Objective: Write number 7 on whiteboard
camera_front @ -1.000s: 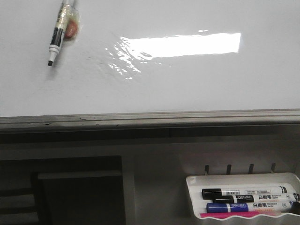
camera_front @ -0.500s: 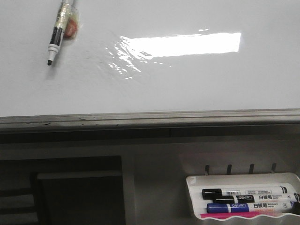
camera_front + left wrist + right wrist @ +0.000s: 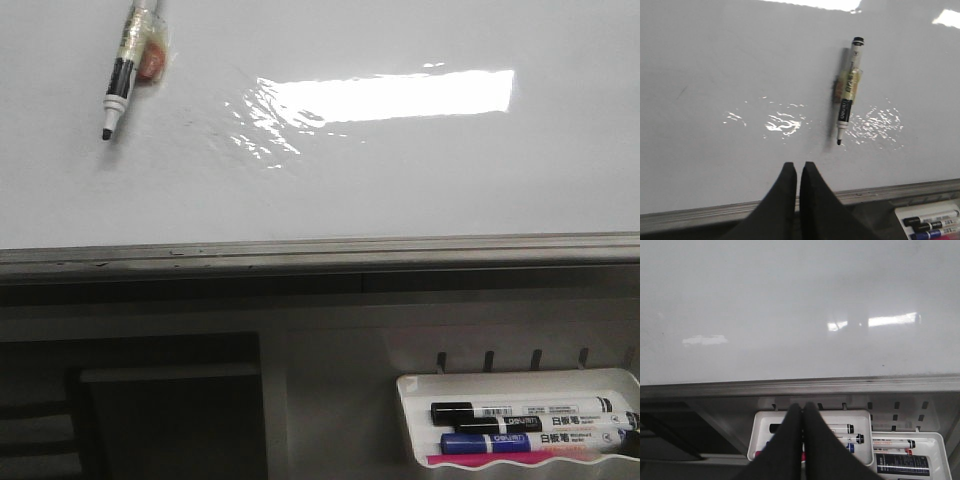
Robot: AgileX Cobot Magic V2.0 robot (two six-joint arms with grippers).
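Currently no number 7 shows on the whiteboard (image 3: pixel 400 190); its glossy white face is unmarked, with a wrinkled shiny film patch (image 3: pixel 265 130) near the middle and a grey bottom rail (image 3: pixel 320 252) along the near edge. Left pincer (image 3: pixel 798 167) is clenched, black fingertips pressed together, grasping nothing, hanging just above the rail. An uncapped marker (image 3: pixel 847 99) sits on the board, apart from that pincer and further up the board, off to one side. In the front view the marker (image 3: pixel 123 75) is at the far left, long axis steeply diagonal, black tip pointing near-left, wrapped with clear tape and an orange-red piece at mid-body; its label print is too small to read. Right pincer (image 3: pixel 802 410) is also clenched and empty, over the small white marker tray (image 3: pixel 812 416) below the rail. Tray (image 3: pixel 520 380) at near right holds black and blue markers (image 3: pixel 530 412) lying left-right; labels show Chinese characters, not legibly, and a small logo.
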